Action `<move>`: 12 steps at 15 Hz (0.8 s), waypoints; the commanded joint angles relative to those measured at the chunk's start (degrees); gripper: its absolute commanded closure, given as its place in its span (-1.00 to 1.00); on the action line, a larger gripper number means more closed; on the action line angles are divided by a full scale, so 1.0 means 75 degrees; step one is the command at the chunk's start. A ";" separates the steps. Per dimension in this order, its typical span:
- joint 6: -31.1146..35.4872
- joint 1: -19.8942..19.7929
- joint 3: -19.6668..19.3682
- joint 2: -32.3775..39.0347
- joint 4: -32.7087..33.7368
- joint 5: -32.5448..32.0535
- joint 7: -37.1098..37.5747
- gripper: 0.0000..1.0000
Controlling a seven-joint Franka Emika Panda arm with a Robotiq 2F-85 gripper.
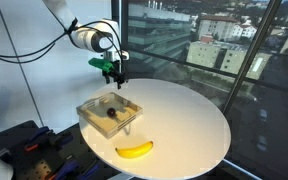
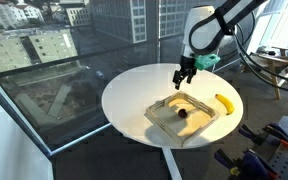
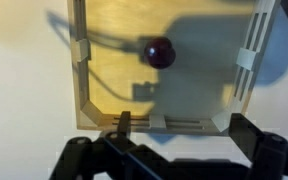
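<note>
From the wrist, my gripper (image 3: 169, 160) hangs well above one wall of the tray (image 3: 81, 70). Its fingers are spread apart and grasp nothing, and its shadow falls across the tray's pale wooden floor. A dark ball (image 3: 160, 51) lies alone inside the tray, away from the wall under the gripper and clear of all the walls.

In both exterior views the gripper (image 1: 114, 75) (image 2: 183, 80) points straight down over the tray's rim (image 1: 96, 127) (image 2: 164, 128), well above the wood and touching neither tray nor ball. The ball (image 1: 111, 113) (image 2: 182, 113) sits near the middle of the tray, lower than the fingertips and a little to one side of them. The white arm (image 1: 84, 38) (image 2: 209, 30) bends down to the gripper from above the tray.

Just outside the tray a banana (image 1: 134, 150) (image 2: 224, 103) lies flat, near one of the tray's walls but not touching it. I cannot tell from these views how that wall stands relative to the one under the gripper. Tray and banana both rest on a round white table (image 1: 189, 120) (image 2: 129, 90); the tray sits toward one side of it, and the banana lies close to the table's edge.

Beyond the tray and table, tall windows (image 1: 239, 45) (image 2: 84, 60) look down on city buildings (image 1: 219, 52) (image 2: 34, 45).
</note>
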 commanded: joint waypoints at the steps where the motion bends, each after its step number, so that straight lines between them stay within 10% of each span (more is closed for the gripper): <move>1: 0.0141 -0.0022 0.0057 0.0063 0.0065 0.0243 -0.0195 -1.00; 12: 0.0054 0.0042 -0.0006 0.0023 0.0011 0.0065 -0.0013 -1.00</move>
